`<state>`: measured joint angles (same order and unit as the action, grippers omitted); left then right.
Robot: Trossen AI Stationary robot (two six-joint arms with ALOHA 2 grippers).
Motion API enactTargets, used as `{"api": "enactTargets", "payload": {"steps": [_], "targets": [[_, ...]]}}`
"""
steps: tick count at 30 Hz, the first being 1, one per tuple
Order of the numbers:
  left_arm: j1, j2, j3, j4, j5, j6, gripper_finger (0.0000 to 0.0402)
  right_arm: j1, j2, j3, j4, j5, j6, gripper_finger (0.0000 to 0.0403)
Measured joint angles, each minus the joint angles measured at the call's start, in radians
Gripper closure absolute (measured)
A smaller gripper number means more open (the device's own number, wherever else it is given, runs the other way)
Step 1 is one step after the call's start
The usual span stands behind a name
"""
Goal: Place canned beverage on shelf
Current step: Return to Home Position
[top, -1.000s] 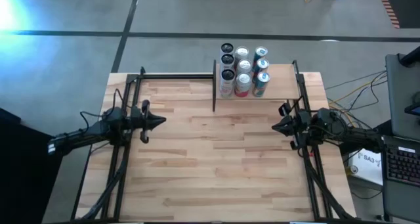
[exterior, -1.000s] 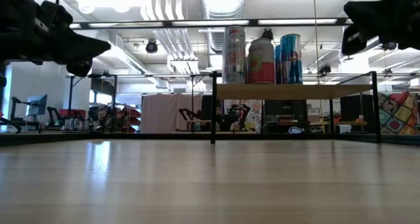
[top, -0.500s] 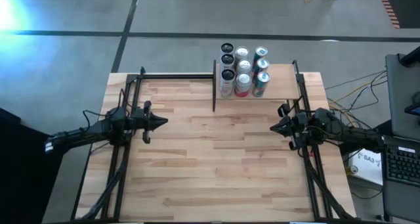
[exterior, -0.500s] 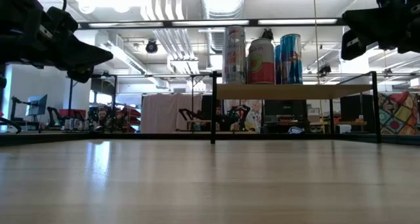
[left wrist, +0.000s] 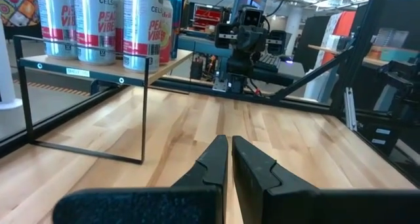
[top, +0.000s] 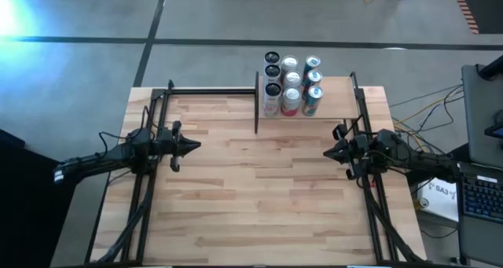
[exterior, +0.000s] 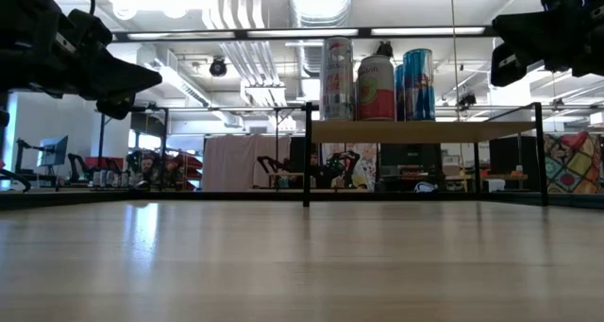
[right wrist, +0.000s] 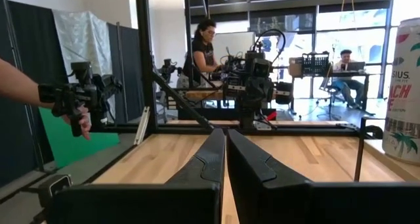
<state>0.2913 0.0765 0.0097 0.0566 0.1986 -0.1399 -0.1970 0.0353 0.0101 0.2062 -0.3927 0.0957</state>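
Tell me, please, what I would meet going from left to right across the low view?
dark left gripper → tall silver can → red-and-white can → blue can → dark right gripper. The cans stand on the pale wood shelf.

Floor: grey concrete floor [top: 78,71], crossed by dark seams.
Ceiling: exposed silver round ducts [exterior: 319,1]; long white strip lights [exterior: 283,32], lit.
Partitions: black fabric screens [right wrist: 125,66]; green floor-level panel [right wrist: 98,145].
Windows: tall glazed wall [right wrist: 354,30], bright.
Occupant: person seated at a desk [right wrist: 346,56].
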Motion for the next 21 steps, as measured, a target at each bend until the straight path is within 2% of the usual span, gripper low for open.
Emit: {"api": "enactTargets", "payload": {"steps": [10,16,21], "targets": [[0.000,0.027,0.000,0.010,-0.044,-0.004,0.0402,0.000,0.000,0.000,0.000,0.000,-0.002,0.0394],[-0.008,0.095,0.000,0.119,-0.118,-0.003,0.0402,0.000,0.001,0.000,-0.001,0.000,-0.008,0.0394],[-0.009,0.163,0.000,0.167,-0.122,0.007,0.0402,0.000,0.001,0.000,-0.001,0.000,-0.017,0.0394]]}}
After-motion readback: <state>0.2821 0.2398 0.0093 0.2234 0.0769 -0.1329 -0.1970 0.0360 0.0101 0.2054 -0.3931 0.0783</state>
